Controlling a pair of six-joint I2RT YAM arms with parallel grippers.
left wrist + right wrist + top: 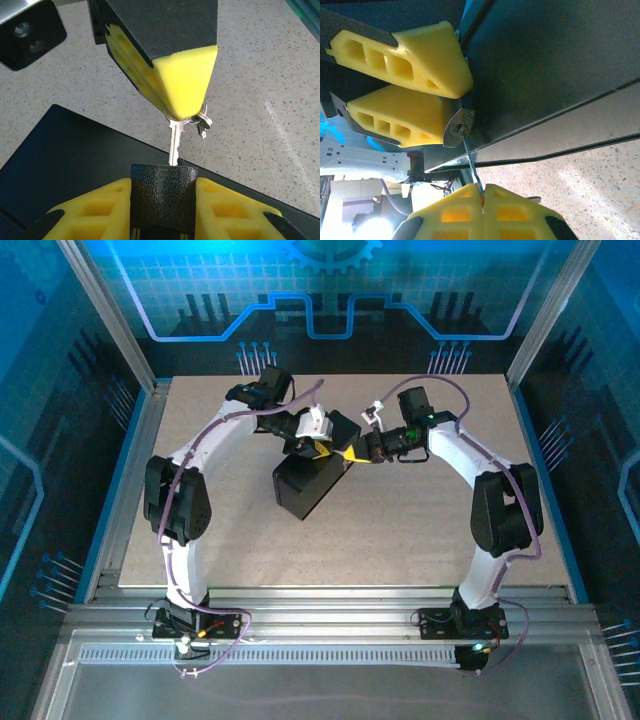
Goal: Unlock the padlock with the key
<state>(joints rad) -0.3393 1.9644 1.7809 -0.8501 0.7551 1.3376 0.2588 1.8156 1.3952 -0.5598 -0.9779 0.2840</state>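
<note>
The padlock (164, 195) is a small dark speckled block clamped between the yellow fingers of my left gripper (164, 205), which is shut on it above the black box (65, 165). Its keyhole face (457, 129) points at my right gripper (482, 200). That gripper is shut on the head of the thin grey key (174, 142). The key's blade (471, 165) reaches the keyhole, and its tip meets the slot. How deep it sits I cannot tell. From above, the left gripper (318, 448) and right gripper (352, 452) meet tip to tip.
The black box (305, 485) lies at the middle of the speckled tabletop (420, 500), right under both grippers. A second small key (203, 125) dangles on a ring beside the right fingers (175, 85). Metal rails frame the table.
</note>
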